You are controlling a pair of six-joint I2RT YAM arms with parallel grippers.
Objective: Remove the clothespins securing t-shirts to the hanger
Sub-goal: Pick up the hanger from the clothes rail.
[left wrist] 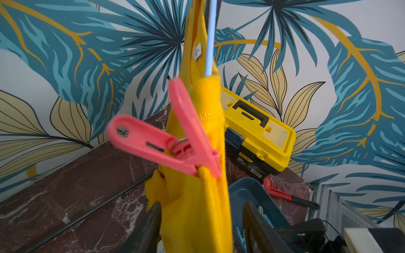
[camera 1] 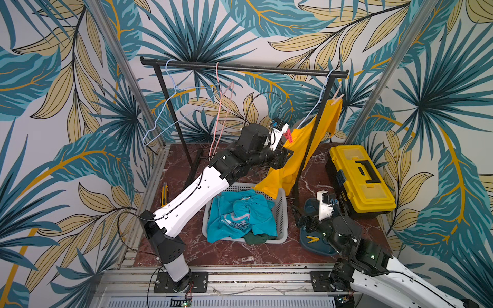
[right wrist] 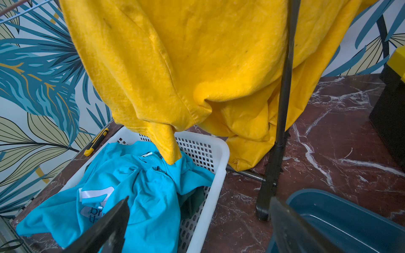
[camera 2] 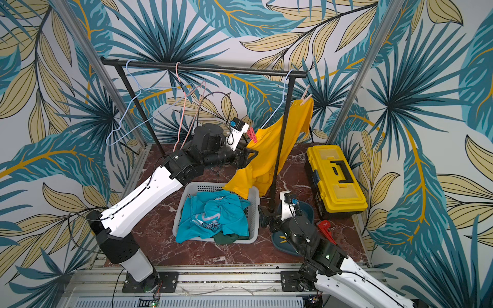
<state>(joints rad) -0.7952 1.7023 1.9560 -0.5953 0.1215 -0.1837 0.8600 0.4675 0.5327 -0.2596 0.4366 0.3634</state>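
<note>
The left gripper has its two fingers apart with the yellow t-shirt hanging between them, not pinched, and the pink clothespin is clipped on that shirt just past the fingertips. The right gripper is wide open and holds nothing. Close ahead of it on one side is the white basket with the turquoise t-shirt in it, and on the other side is the blue tray.
</note>
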